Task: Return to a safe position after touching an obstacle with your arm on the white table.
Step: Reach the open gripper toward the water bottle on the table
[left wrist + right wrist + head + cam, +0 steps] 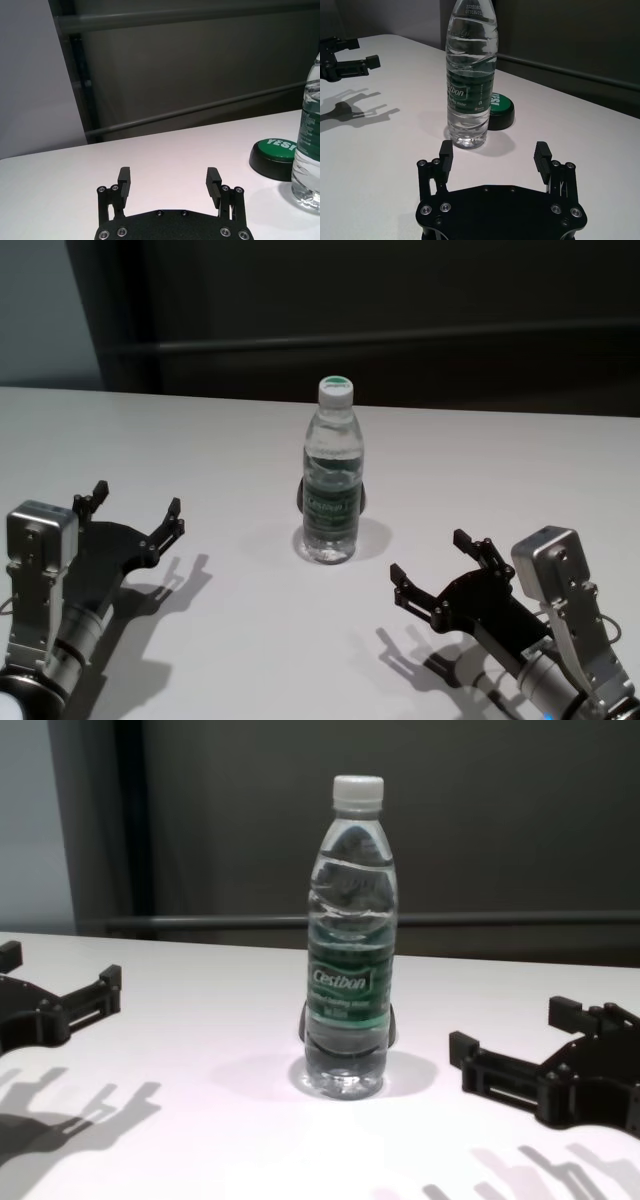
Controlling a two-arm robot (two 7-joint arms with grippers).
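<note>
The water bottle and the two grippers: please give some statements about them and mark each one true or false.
1. The water bottle stands upright on the white table. True.
2. The bottle's cap is off. False: a white screw cap closes it.
3. The left gripper grips the bottle. False: it is open, holds nothing, and stands apart from the bottle on the robot's left.
4. The right gripper is open and holds nothing. True.
5. A green button sits just behind the bottle. True.
6. The bottle is lying between the right gripper's fingers. False: it stands beyond them, as the right wrist view shows.
</note>
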